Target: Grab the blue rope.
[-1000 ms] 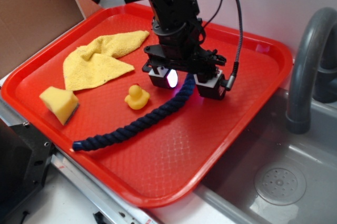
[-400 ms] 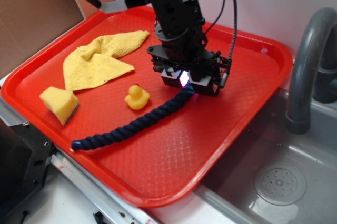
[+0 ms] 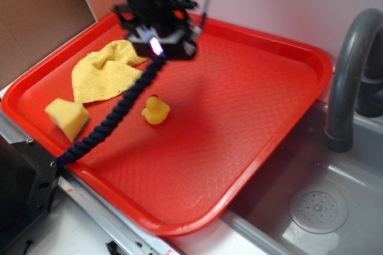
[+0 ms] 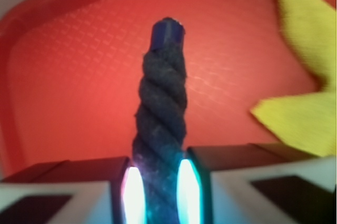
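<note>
The grab looks essentially done: the gripper (image 3: 157,44) is clamped on one end of the blue rope (image 3: 114,115), and the wrist view shows the twisted cord (image 4: 160,124) pinched between the two lit pads (image 4: 132,191), its capped tip poking out beyond them. From the exterior view the held end hangs in the air over the far left part of the red tray (image 3: 251,117), just above the edge of the yellow cloth (image 3: 105,72). The rope slants down from there, passing between the yellow sponge (image 3: 67,118) and the rubber duck (image 3: 155,111), and its free end seems to rest at the tray's near left rim, though the picture is too soft there to say whether it touches. What seems left, at most, is lifting that tail clear.
</note>
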You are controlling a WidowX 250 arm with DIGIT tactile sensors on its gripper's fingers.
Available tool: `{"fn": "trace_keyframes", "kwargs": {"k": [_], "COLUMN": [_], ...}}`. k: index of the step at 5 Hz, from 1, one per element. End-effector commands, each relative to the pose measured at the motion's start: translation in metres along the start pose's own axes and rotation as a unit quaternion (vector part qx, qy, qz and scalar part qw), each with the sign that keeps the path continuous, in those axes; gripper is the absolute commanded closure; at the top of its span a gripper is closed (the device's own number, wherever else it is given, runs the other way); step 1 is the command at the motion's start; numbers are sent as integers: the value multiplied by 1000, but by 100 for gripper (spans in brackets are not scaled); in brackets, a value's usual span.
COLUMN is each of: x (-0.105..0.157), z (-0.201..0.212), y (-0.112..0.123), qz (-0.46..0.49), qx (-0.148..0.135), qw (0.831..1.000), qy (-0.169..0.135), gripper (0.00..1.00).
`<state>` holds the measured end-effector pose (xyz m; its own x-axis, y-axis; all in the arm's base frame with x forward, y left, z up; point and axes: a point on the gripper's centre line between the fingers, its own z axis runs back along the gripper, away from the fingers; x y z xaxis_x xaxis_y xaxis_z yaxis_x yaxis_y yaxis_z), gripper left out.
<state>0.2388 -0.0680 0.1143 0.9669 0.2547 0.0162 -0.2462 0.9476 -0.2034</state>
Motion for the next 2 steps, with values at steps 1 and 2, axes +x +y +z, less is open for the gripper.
{"fn": "trace_keyframes", "kwargs": {"k": [1, 2], "x": [-36, -43], "z": [118, 139], "y": [8, 9], "qz": [-32, -4], "qx": [-23, -30], "qw": [995, 995], "qy": [-94, -98], "gripper": [100, 100]}}
